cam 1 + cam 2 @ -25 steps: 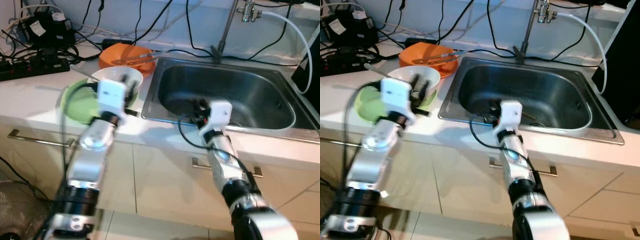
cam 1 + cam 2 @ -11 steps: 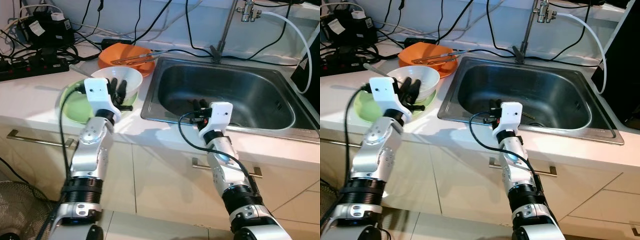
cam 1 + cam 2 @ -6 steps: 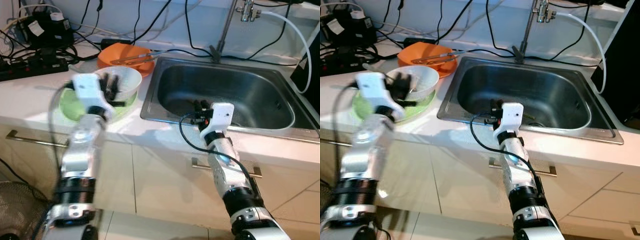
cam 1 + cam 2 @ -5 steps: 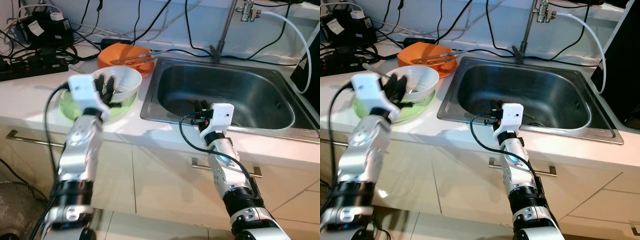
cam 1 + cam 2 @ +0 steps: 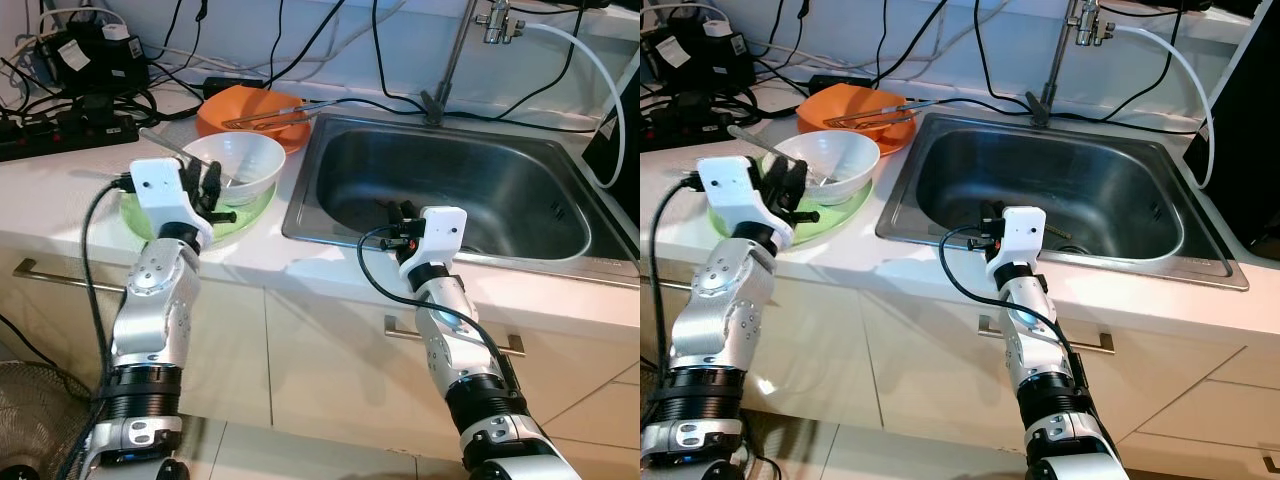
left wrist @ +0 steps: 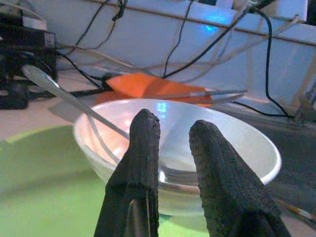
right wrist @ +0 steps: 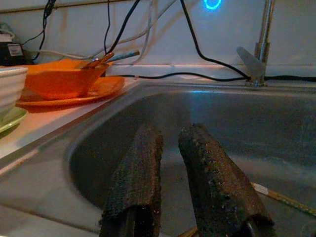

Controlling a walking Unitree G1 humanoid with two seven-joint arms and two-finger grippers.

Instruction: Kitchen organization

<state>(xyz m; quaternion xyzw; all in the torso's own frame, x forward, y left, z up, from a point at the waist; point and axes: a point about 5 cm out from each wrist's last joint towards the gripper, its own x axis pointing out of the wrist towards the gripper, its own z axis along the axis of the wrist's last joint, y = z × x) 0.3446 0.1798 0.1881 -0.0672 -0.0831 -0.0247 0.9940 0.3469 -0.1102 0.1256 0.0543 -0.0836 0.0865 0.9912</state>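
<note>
A white bowl point(image 5: 240, 165) with a metal spoon point(image 5: 165, 143) leaning in it stands on a green plate point(image 5: 248, 214) on the counter, left of the sink point(image 5: 450, 190). My left gripper point(image 5: 210, 186) hovers at the bowl's near-left rim, over the plate. In the left wrist view its fingers point(image 6: 144, 148) stand slightly open just short of the bowl wall, with nothing between them. Behind it an orange bowl point(image 5: 255, 108) on an orange plate carries chopsticks point(image 5: 270, 118). My right gripper point(image 5: 402, 214) hangs open over the sink's front edge, holding nothing.
A power strip point(image 5: 65, 135) and tangled black cables lie at the counter's back left. The tap point(image 5: 455, 60) rises behind the sink, with a white hose point(image 5: 605, 90) to its right. Thin utensils point(image 7: 276, 195) lie on the sink floor. Cabinet doors with handles run below the counter.
My left gripper has swung left, from over the bowl's near-right side to its near-left rim. The right arm has stayed at the sink's front edge.
</note>
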